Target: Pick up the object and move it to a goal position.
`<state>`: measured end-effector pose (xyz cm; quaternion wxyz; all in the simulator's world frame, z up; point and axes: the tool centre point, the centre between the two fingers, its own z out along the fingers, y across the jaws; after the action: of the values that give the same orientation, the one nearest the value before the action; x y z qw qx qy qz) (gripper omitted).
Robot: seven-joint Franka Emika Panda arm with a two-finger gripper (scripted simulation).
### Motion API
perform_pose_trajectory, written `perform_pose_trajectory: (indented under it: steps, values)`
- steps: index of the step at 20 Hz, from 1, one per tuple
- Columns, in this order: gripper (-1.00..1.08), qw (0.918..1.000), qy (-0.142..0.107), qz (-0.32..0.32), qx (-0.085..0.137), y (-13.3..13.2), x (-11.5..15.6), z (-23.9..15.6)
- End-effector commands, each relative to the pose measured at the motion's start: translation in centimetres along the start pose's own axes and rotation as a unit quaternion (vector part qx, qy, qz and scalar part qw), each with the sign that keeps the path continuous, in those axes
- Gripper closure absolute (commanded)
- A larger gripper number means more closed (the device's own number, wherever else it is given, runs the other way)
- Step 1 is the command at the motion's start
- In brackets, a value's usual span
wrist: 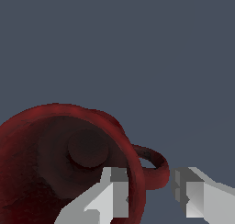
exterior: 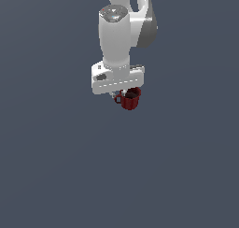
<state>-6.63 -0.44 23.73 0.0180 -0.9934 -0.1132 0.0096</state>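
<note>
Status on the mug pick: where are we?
Done: the gripper has reached the mug. In hand: the wrist view shows one jaw inside the rim and one outside by the handle, so the wall sits between them; a firm clamp can't be confirmed. Left: the carry to the goal; no goal marker is visible.

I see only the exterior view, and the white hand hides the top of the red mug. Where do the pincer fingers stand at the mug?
Observer: In the wrist view, one finger of the pincer is inside the mug; the other finger is outside.
Operator: And the handle?
Observer: The handle lies between the two fingers, outside the wall.
Operator: Is the wall clamped?
Observer: It seems not: a gap shows between the outer finger and the handle.
</note>
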Motion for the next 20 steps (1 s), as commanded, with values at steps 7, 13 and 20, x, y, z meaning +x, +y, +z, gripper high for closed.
perform_pose_trajectory:
  steps: [7,13,20]
  values:
    - [1.08,1.0,0.001,0.0,-0.001,-5.3,-1.9,-9.3]
    - [1.08,1.0,0.001,-0.001,-0.001,-9.0,-3.0,-15.4]
    - [1.08,1.0,0.001,-0.001,0.0,-12.5,-4.0,-21.5]
